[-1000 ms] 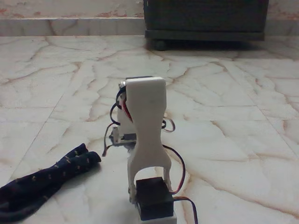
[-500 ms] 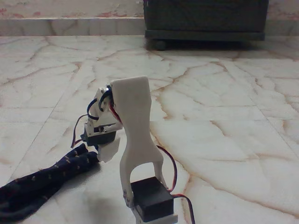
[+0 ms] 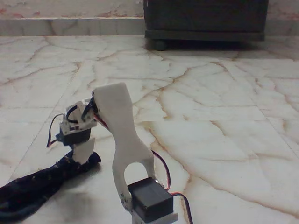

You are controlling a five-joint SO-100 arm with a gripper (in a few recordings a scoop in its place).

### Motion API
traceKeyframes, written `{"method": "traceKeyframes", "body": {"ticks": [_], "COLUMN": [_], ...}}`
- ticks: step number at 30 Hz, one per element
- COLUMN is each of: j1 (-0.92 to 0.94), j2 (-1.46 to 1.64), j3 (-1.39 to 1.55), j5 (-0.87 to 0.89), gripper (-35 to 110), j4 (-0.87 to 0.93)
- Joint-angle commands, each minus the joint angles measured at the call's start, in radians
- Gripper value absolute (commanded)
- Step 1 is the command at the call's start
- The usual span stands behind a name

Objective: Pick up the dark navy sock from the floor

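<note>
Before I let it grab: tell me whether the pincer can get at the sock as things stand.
Probably yes. The pincer hangs right over the near end of the sock, which lies flat on bare floor with nothing between them. Whether its jaws are open is hard to tell.

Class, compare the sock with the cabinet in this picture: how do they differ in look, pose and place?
The sock is limp, navy with tan flecks; the cabinet is rigid, dark and boxy. The sock lies flat on the floor at lower left, near the camera; the cabinet stands upright at the far wall. The gripper is at the sock's end; nothing is near the cabinet. Both are dark against pale marble.
</note>
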Motion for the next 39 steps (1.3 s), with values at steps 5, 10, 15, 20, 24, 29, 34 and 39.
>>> {"method": "traceKeyframes", "body": {"ticks": [5,10,15,20,24,29,34,39], "j1": [-0.048,-0.064,-0.086,-0.094,-0.094,-0.081,-0.055,-0.021], "j2": [-0.08,-0.202,-0.324,-0.374,-0.379,-0.385,-0.353,-0.126], "j3": [-0.098,-0.209,-0.296,-0.293,-0.288,-0.285,-0.224,0.115], "j5": [0.061,0.046,0.0,-0.023,-0.051,-0.057,-0.071,-0.098], "gripper": [12,12,12,10,5,1,0,0], "j4": [0.015,-0.009,-0.072,-0.117,-0.121,-0.137,-0.14,-0.318]}}
